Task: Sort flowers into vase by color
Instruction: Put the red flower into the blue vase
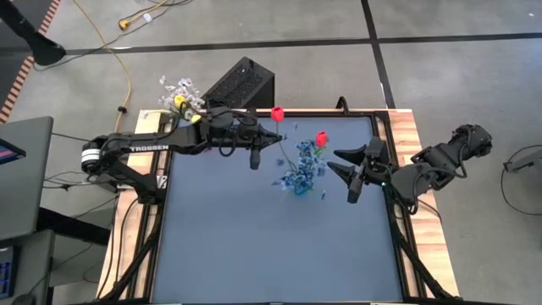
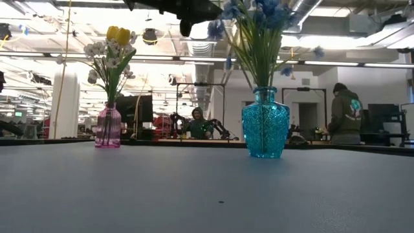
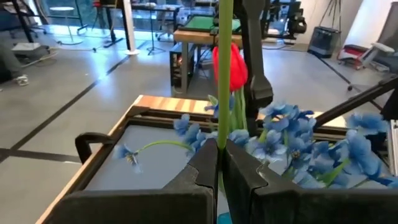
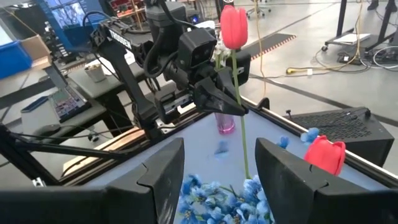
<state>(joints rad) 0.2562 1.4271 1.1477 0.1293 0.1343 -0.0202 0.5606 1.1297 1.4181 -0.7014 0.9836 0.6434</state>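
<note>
While the left gripper [image 1: 275,138] pinches a red tulip [image 1: 277,113] by its stem, it hangs over the blue vase [image 2: 265,123]. Right gripper [image 1: 343,168] waits beside, half open.

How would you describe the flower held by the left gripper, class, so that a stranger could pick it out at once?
Start at the blue glass vase of blue flowers near the middle of the table. Over its left side, the left gripper is shut on a thin green stem topped by a red tulip. A second red tulip stands nearby, but no gripper touches it.
</note>
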